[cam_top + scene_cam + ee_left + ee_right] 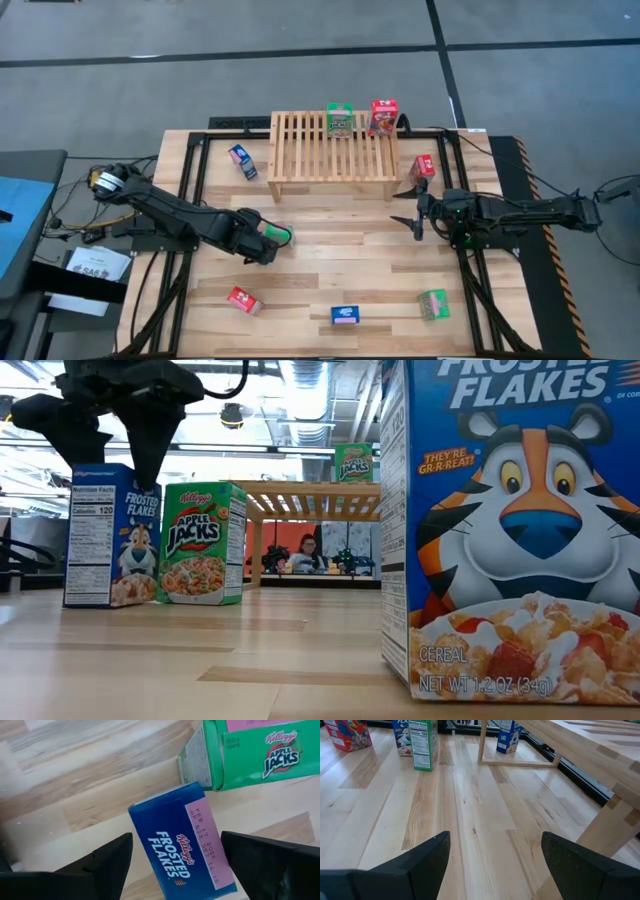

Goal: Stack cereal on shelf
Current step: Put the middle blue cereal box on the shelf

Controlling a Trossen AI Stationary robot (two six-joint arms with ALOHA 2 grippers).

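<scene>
My left gripper (262,247) hangs over the left middle of the table, its jaws spread to either side of an upright blue Frosted Flakes box (172,842). They sit close to its sides, but I see no firm clamp on it. The box stands on the tabletop, well short of the slatted shelf (333,150) at the far centre.

My main worry is the green Apple Jacks box (250,755) standing just beside the blue one. A finger coming in on that side could catch it and tip it over. The blue box also sits at a skew between my fingers, so an uneven squeeze may twist it or dent the cardboard.

Getting it up there means clearing the shelf's near edge. A second Apple Jacks box (339,120) already stands at the middle of the shelf's far edge and a red box at its far right, so I'd keep away from those.

My right gripper (412,210) waits empty with its jaws wide apart, right of the shelf. Another red box (424,166) is just beyond it. Three more boxes lie along the near edge, and another blue one (242,161) is left of the shelf.
</scene>
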